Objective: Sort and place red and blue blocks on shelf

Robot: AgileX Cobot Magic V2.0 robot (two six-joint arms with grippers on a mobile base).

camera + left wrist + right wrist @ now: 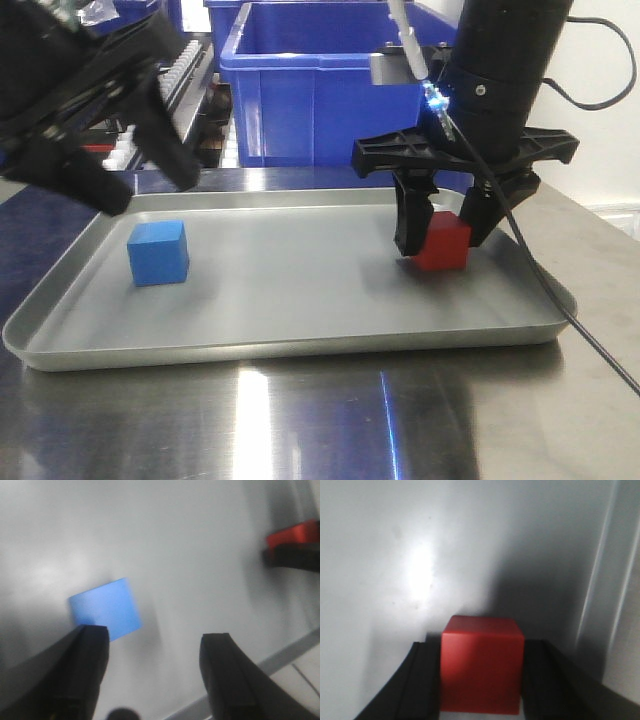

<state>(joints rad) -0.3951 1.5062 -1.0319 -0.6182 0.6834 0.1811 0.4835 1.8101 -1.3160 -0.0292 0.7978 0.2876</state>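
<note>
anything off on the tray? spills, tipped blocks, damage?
Nothing stands out. Blue block sits flat on the tray, left gripper open nearby; right gripper closed on the red block. No spills or damage visible.

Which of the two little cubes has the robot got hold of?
The red block, pinched by the right gripper; the blue block sits free on the tray, the left gripper open nearby.

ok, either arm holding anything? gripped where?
Right gripper clamps the red block across two opposite side faces. Left gripper is open, holding nothing.
</note>
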